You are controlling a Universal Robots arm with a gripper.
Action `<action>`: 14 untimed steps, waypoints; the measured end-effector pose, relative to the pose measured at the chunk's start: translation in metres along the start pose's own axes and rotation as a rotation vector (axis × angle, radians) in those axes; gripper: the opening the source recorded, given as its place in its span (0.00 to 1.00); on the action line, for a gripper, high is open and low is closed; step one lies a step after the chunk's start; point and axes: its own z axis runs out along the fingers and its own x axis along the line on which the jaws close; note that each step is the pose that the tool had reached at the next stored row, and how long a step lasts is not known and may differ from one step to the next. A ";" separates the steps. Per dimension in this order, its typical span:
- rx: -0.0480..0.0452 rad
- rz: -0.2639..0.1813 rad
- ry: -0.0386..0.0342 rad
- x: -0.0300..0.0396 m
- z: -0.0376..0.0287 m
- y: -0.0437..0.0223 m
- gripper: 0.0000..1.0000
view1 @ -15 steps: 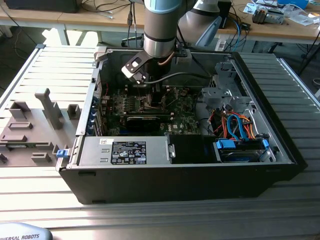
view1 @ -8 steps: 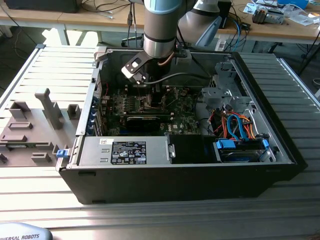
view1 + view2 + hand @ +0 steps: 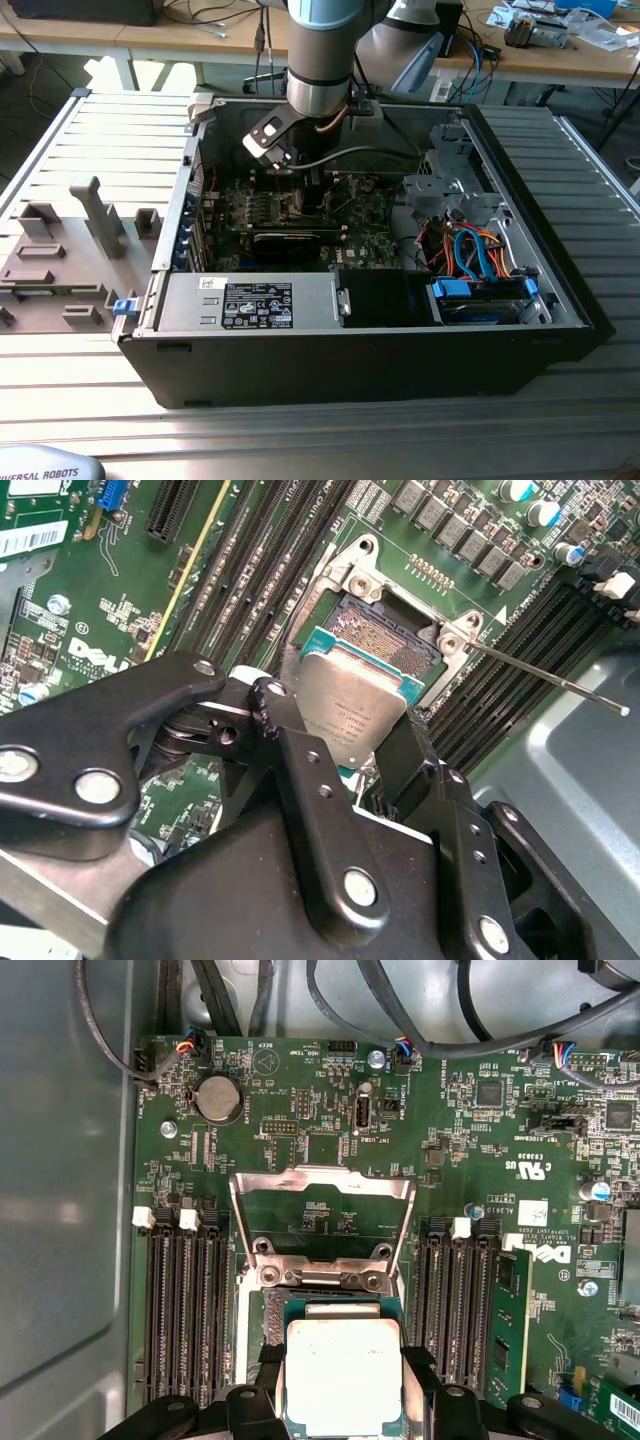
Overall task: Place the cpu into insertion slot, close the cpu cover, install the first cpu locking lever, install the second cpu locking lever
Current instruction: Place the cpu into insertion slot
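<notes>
Gripper (image 3: 338, 722) clenched on cpu (image 3: 343, 1375), chip partly over insertion slot (image 3: 385, 640), contact unclear. cpu cover (image 3: 322, 1178) stands open beyond slot. Likely best: level chip, square edges to slot, lower straight, no sliding.

Your robot's arm (image 3: 318, 60) is a thick silver-grey metal tube. A pale blue plastic band (image 3: 335, 10) caps it, and a smooth light grey joint housing (image 3: 400, 40) sits beside that. At the wrist you see a small black-and-silver camera block (image 3: 268, 140) and a short orange cable (image 3: 328, 124) curling under the flange. In the second wrist view the jaws are built of matt black metal link plates (image 3: 300, 810), flat with rounded ends. Bright round silver rivets (image 3: 97, 787) pin them together, and small dark screw holes (image 3: 323, 791) dot their faces.
</notes>
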 end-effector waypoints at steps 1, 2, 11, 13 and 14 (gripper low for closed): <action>0.0000 0.000 0.0000 0.0000 0.0002 0.0000 0.54; 0.0000 0.000 0.0000 0.0000 0.0004 0.0000 0.54; -0.0001 0.000 0.0000 0.0001 0.0142 -0.0022 0.54; 0.0000 0.000 0.0000 0.0006 0.0143 -0.0029 0.54; -0.0001 0.000 0.0001 0.0007 0.0143 -0.0031 0.54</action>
